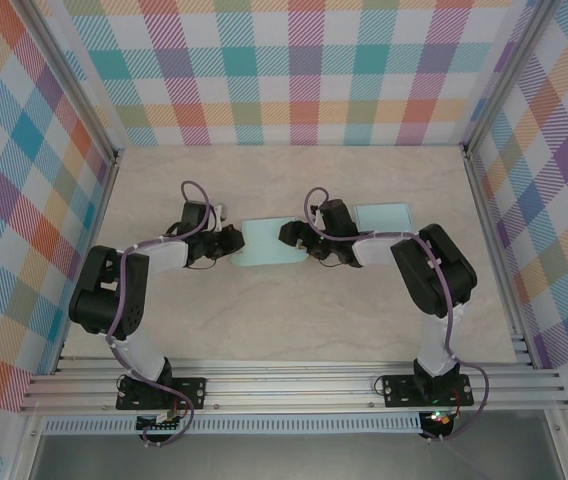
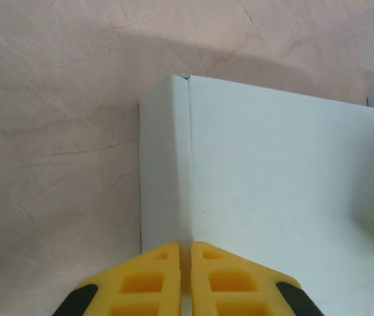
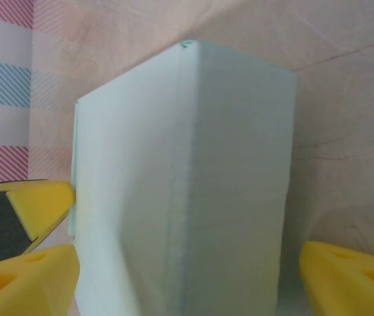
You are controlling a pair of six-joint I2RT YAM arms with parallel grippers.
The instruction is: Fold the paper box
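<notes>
The pale mint paper box (image 1: pixel 269 243) lies partly folded in the middle of the table, between my two grippers. My left gripper (image 1: pixel 226 243) is at its left end. In the left wrist view its yellow fingers (image 2: pixel 154 276) are pressed together on the raised crease of the box (image 2: pixel 272 178), so the gripper (image 2: pixel 186 253) is shut on that fold. My right gripper (image 1: pixel 294 238) is at the box's right end. In the right wrist view it (image 3: pixel 188 276) stands wide open, with the box (image 3: pixel 187 151) between its fingers (image 3: pixel 351 276).
A second flat mint sheet (image 1: pixel 382 217) lies behind the right arm. The marbled tabletop (image 1: pixel 294 320) is walled by plaid panels (image 1: pixel 304 70) at the back and sides. An aluminium rail (image 1: pixel 294 385) carries the arm bases at the near edge.
</notes>
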